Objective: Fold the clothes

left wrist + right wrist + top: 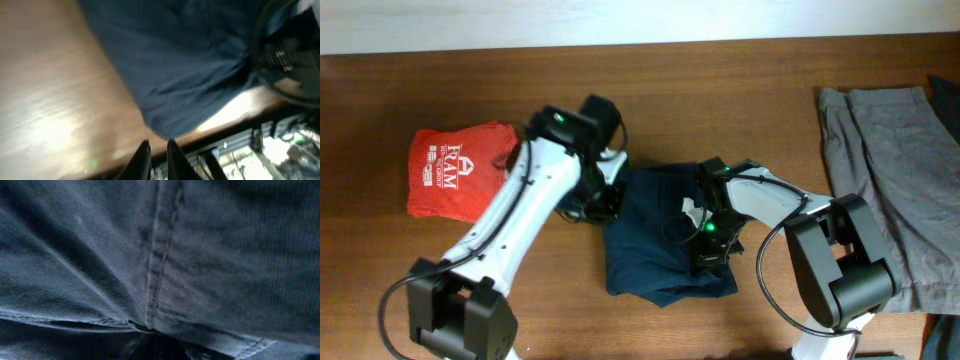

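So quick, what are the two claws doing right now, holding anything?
Left gripper: shut, nothing between its fingers.
Right gripper: cannot tell; the navy garment fills its wrist view.

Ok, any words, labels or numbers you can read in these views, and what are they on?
"RAM": white print on the red shirt.
A smaller white line next to it on the same shirt: too small to read.
Navy garment: no text shows in any view.
Grey clothes: no text shows.
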Robot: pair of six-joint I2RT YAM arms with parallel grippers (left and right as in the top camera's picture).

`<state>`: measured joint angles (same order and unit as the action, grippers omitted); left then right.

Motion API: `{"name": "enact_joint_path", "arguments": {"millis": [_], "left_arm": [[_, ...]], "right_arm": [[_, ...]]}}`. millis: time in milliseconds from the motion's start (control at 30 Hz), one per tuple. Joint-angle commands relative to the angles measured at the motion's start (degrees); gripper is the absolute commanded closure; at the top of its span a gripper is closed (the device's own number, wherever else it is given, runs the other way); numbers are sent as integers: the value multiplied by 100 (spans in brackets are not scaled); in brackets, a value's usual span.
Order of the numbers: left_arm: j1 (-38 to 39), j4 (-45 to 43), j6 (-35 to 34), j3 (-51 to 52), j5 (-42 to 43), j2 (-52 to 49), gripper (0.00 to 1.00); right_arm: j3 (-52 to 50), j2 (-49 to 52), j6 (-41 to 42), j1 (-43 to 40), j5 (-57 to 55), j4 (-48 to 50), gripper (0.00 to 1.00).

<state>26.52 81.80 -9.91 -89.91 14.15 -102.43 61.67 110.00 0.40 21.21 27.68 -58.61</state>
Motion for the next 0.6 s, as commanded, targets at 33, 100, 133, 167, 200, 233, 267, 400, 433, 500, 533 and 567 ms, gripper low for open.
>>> {"name": "enact_joint_path", "arguments": {"millis": [33, 100, 133, 167, 200, 233, 267, 400, 433, 500, 533, 567], "left_arm": [[203, -868, -142, 1137, 664, 61, 87], [256, -1303, -142, 1473, 750, 61, 87], [278, -1488, -142, 1622, 750, 61, 87], [297, -1631, -144, 1766, 750, 55, 87], [313, -1714, -144, 1908, 745, 55, 87], [313, -1764, -146, 2044, 704, 44, 87], [310, -1799, -144, 2194, 619, 35, 87], [310, -1941, -142, 2815, 142, -28, 88], [310, -2039, -142, 2970, 146, -63, 88], [310, -2291, -144, 3215, 146, -127, 89], [310, -2415, -142, 3307, 149, -164, 90], [310, -2494, -142, 3357, 146, -192, 91]], "right_arm": [[221, -153, 2, 52, -343, -9, 96], [345, -341, 0, 52, -238, -149, 96], [393, -409, 2, 52, -232, -210, 96], [455, -498, 2, 52, -234, -295, 96], [516, -588, 2, 52, -232, -389, 96], [557, -654, 2, 50, -219, -457, 96], [625, -772, 2, 48, -205, -549, 96], [822, -1126, 2, 48, -127, -658, 95], [861, -1198, 2, 48, -131, -651, 95], [909, -1290, 7, 48, -131, -557, 95], [914, -1296, 7, 48, -133, -450, 95], [914, -1294, 7, 48, -133, -380, 95]]}}
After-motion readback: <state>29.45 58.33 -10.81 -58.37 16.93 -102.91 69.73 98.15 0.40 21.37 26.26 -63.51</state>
